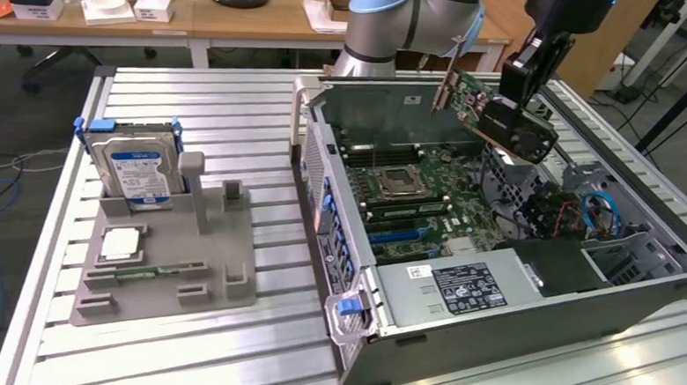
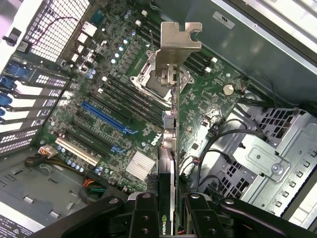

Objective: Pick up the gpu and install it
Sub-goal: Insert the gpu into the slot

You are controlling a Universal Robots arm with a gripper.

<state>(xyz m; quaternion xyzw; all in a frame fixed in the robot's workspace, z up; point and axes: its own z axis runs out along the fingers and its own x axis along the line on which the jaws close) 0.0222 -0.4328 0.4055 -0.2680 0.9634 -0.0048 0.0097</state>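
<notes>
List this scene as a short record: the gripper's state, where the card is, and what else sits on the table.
gripper: shut on the graphics card
card position: tilted in the air above the open computer case, not seated
below card: bare motherboard
exterior view's left: hard drive upright in grey holder

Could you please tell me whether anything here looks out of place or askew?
Only the gpu: the end effector holds it tilted above the open computer case, not seated in any slot. Nothing looks spilled or damaged.
</notes>
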